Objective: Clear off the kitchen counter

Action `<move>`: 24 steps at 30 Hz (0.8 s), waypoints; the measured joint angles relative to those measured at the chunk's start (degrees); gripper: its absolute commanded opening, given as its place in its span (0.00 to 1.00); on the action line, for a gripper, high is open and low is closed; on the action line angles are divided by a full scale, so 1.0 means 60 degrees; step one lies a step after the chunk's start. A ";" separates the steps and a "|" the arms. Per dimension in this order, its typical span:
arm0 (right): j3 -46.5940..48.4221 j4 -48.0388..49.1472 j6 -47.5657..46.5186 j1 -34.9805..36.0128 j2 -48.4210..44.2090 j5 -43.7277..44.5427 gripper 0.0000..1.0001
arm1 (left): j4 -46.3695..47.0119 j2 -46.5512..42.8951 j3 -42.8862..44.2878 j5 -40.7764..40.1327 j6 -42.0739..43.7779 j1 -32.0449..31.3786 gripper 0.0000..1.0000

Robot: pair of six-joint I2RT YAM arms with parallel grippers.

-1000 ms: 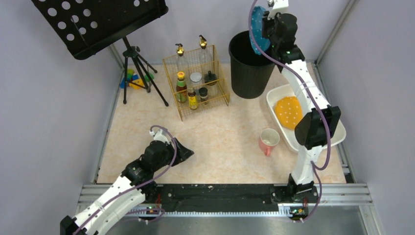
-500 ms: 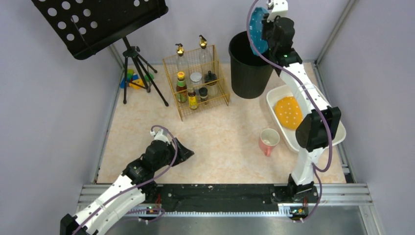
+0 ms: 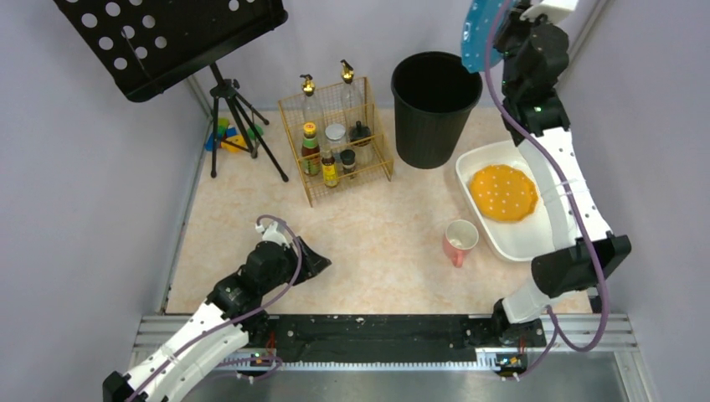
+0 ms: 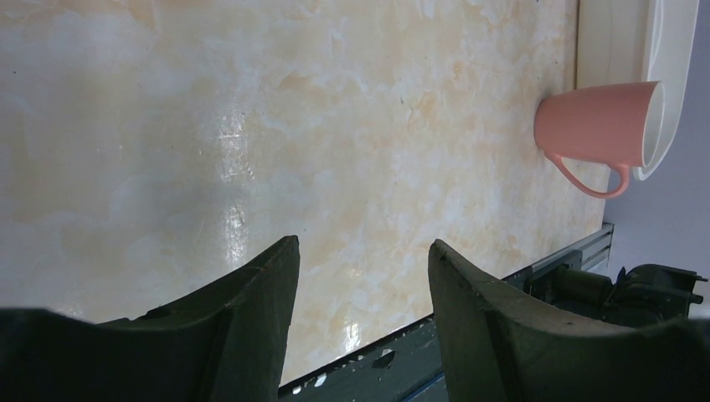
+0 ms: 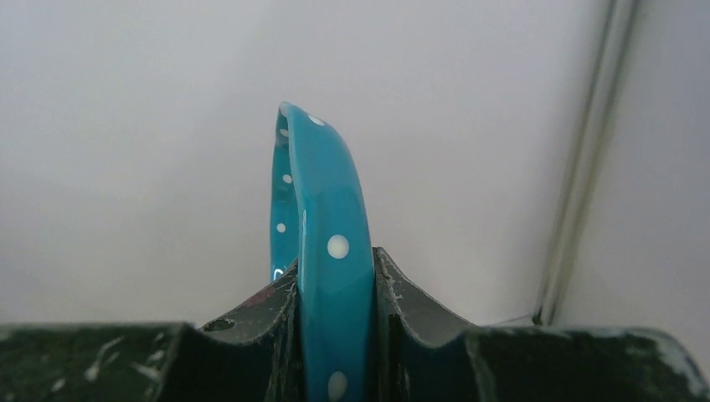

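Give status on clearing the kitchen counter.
Done: orange dotted plate lies in the white plastic tub. In hand: right gripper clamps a teal dotted plate, raised near the black round bin. Remaining: pink mug stands on the beige marbled counter; left gripper open, empty.

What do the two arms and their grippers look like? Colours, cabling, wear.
Both match: white links with black joint housings, on the left arm and the right arm. A purple cable loops along each. The left gripper and right gripper each have two black wedge-shaped fingers; the right one's fingers show pale scuffs and chips.
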 measured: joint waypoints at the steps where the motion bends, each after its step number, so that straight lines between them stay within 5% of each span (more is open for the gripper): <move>1: -0.0051 -0.0055 0.0066 -0.0080 -0.0186 0.0138 0.00 | -0.0047 -0.0055 0.0004 -0.0004 0.0022 0.0000 0.63; 16: -0.4127 -0.1315 0.1370 -0.1749 -0.3340 0.2022 0.00 | -0.0951 -0.1005 0.0659 0.0040 0.0208 0.0000 0.63; 24: -0.6561 -0.2459 0.3887 -0.3974 -0.3628 0.0739 0.00 | -0.1614 -0.1519 0.0823 0.0073 0.0299 0.0000 0.63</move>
